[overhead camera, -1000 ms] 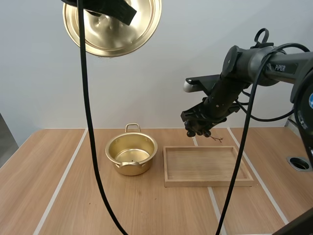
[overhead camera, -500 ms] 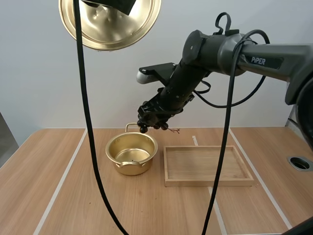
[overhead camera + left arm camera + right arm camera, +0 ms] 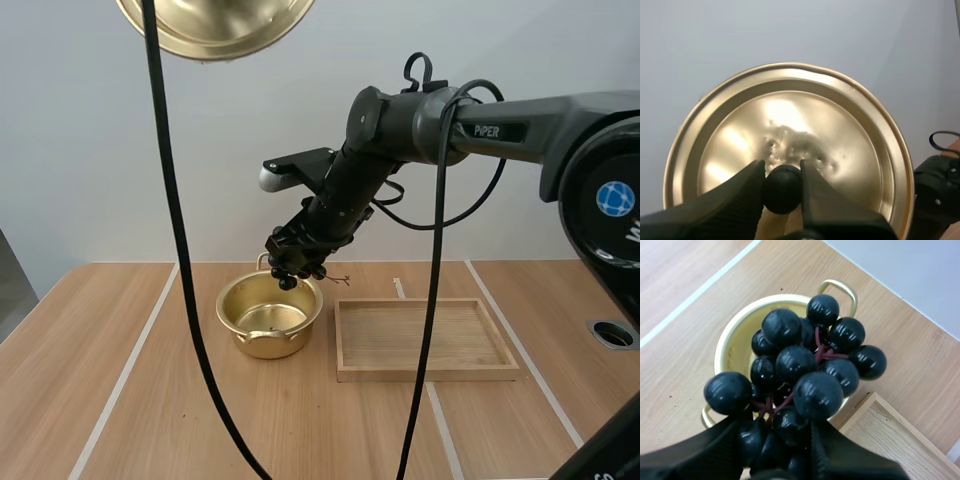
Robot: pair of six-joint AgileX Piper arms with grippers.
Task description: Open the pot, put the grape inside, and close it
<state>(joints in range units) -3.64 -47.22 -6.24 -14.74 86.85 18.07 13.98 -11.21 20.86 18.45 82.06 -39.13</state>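
Over the one-o'clock rim of the pot [image 3: 290, 335], my right gripper [image 3: 292, 262] pinches the grape bunch [image 3: 800, 365] while my left gripper [image 3: 781, 167], clamped on the knob [image 3: 782, 187], holds the lid [image 3: 840, 135] high at eleven o'clock; released this off-centre, grapes could strike the rim and tumble onto the table [image 3: 150, 400].

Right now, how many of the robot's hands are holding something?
2. The left gripper pinches the knob of the lid, held high; the right gripper grips the bunch of grapes above the open pot.
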